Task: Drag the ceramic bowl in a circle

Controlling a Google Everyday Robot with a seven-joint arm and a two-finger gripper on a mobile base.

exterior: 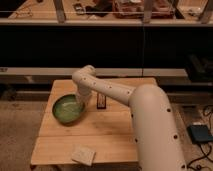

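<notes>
A green ceramic bowl sits on the left part of the wooden table. My white arm reaches in from the lower right and bends down over the bowl. My gripper is at the bowl's right rim, reaching into it from above. The arm's wrist hides most of the gripper.
A small dark upright object stands just right of the bowl. A pale flat square pad lies near the table's front edge. A dark railing and shelves run behind the table. A blue box lies on the floor at right.
</notes>
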